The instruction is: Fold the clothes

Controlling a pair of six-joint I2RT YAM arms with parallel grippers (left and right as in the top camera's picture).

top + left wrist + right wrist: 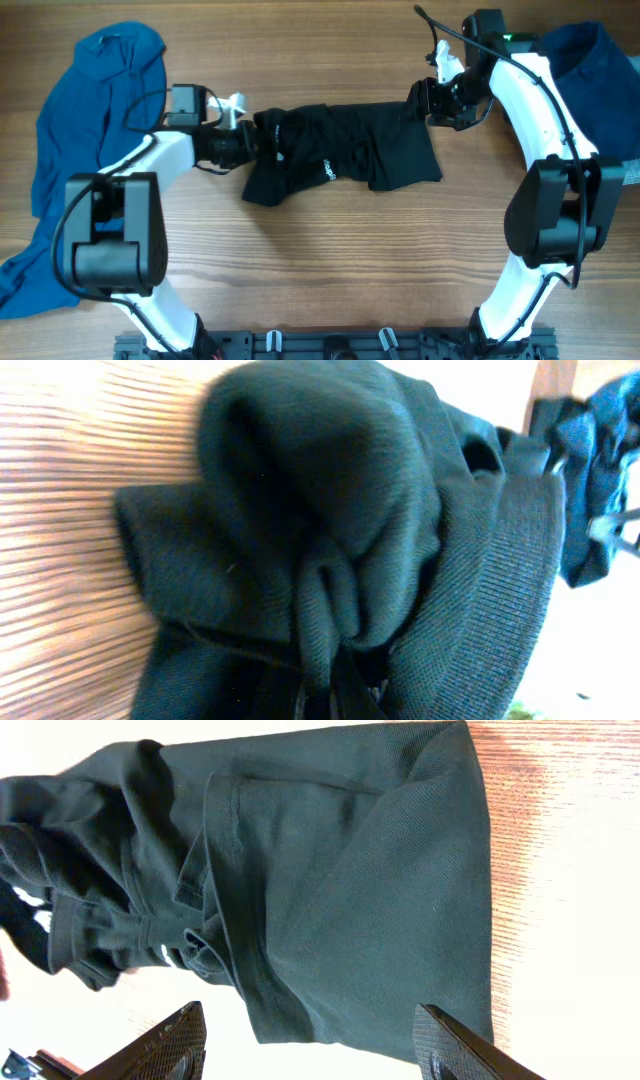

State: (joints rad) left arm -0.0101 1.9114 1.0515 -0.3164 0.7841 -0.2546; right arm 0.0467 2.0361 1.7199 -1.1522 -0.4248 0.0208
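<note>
The black top (pixel 345 150) with small white logo marks lies bunched across the table's middle. My left gripper (pixel 262 140) is shut on a pinched fold at its left end; the left wrist view shows the fabric (pixel 330 540) gathered between the fingers (pixel 335 700). My right gripper (pixel 418 100) is open at the top's right end, fingers spread in the air above the cloth without gripping it (pixel 310 1045). A bright blue shirt (pixel 85 130) lies crumpled at the far left. A navy piece (pixel 590 70) lies at the far right.
Bare wooden table (pixel 330 270) lies in front of the black top. The arm bases stand at the near edge (pixel 330 345). The blue shirt drapes down to the left front corner (pixel 25 280).
</note>
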